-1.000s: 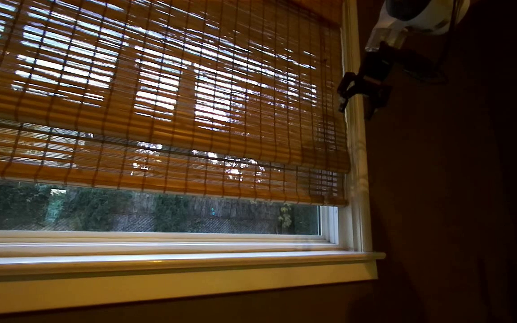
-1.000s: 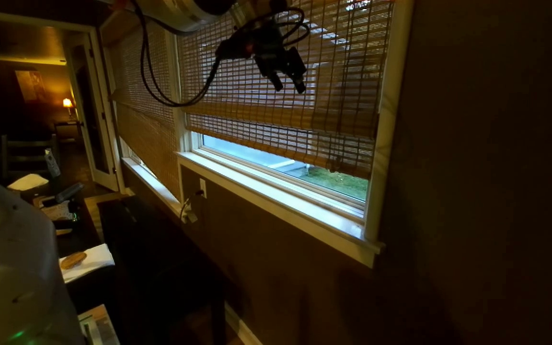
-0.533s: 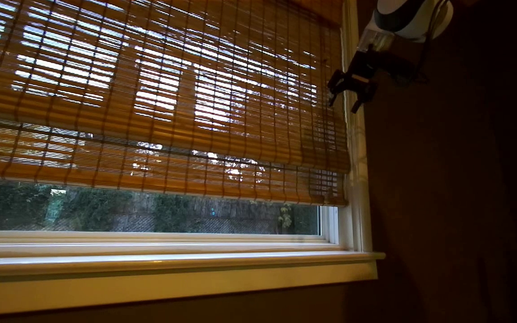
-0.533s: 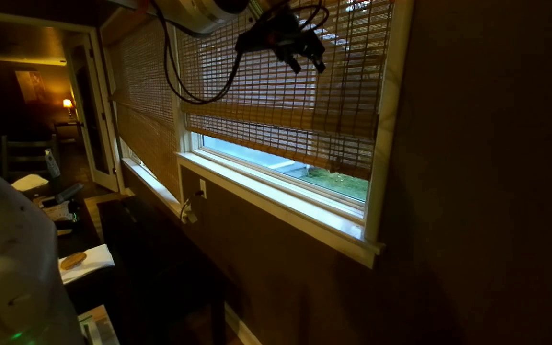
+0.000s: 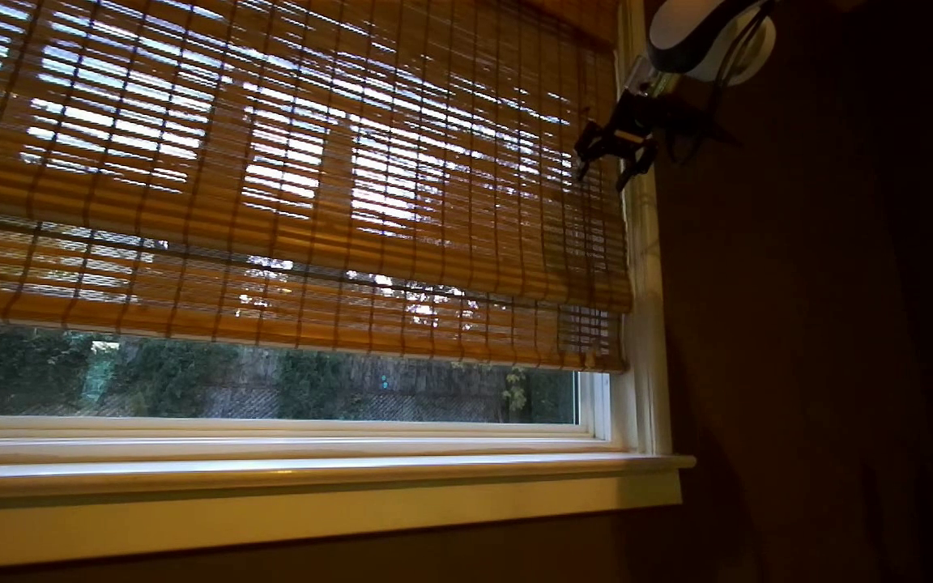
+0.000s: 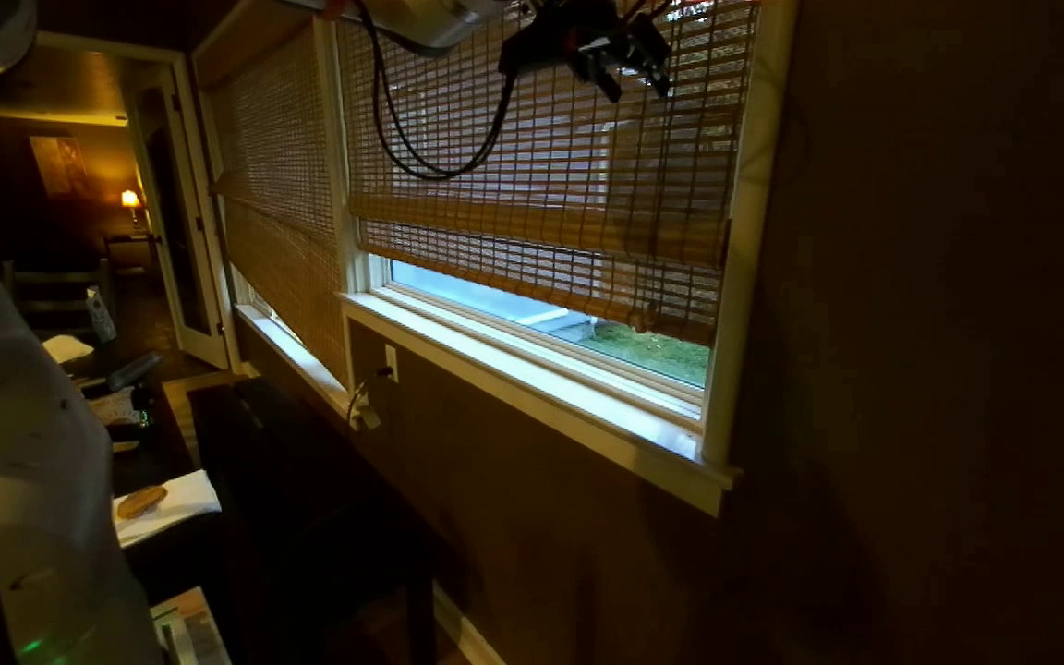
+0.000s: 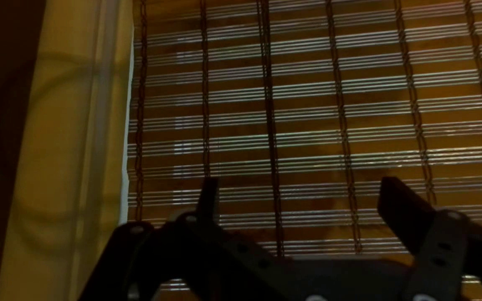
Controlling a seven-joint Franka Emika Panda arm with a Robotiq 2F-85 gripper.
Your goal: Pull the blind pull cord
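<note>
I have the fingers (image 7: 404, 213) spread wide and released in the wrist view, in front of the blind (image 5: 434, 251), which hangs most of the way down the window (image 5: 434, 397) and leaves a strip of glass showing below. The pull cord (image 7: 269, 108) is the hard part to read: I take it for the thicker dark line between the fingers, but it blends with the woven strands, so I can't be certain. That line shows apart from both fingers, and its lower run disappears behind the dark metalwork joining them; how far beyond them it hangs, I can't judge. Both exterior views crop the arm (image 5: 713, 40) at the top edge, and in an exterior view the robot body (image 6: 42, 480) is cut off at the left. Beside the window frame (image 5: 646, 324), the wall (image 5: 782, 340) falls into near-black. On the dim counter (image 6: 169, 443) I make out a brown oval object (image 6: 142, 501) resting on a white sheet (image 6: 188, 499). Farther back is an upright carton-like item (image 6: 100, 316), its contents hidden from me.
</note>
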